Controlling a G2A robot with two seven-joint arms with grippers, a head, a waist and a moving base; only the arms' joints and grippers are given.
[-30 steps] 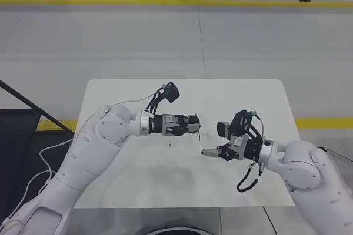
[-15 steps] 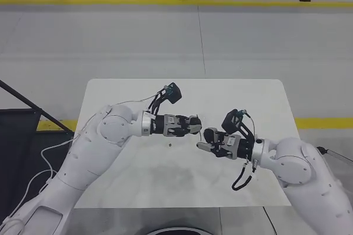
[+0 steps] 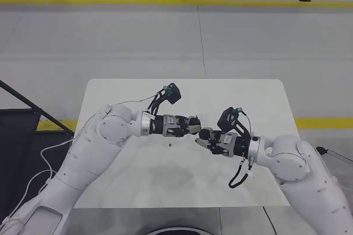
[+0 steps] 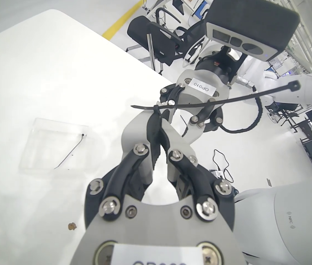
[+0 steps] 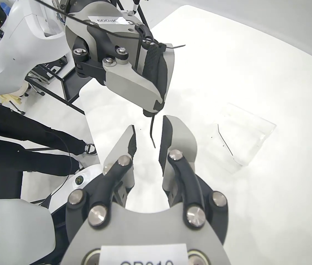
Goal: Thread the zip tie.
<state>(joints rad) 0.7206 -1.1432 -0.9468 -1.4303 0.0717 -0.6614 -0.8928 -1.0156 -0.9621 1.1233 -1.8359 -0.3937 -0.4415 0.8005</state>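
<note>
One zip tie [image 4: 229, 100] is pinched by its head end in the closed jaws of the left gripper [image 4: 157, 119], with a second tie passing crosswise through that head, while a thin dark strand [image 5: 152, 132], perhaps the pinched tie's tail, is seen hanging from that gripper's tip between the parted, empty jaws of the right gripper [image 5: 148, 129]. Over the last second the right gripper has been brought from well apart to just beside the left gripper, so a grasp on the strand is judged near and threading already begun.
</note>
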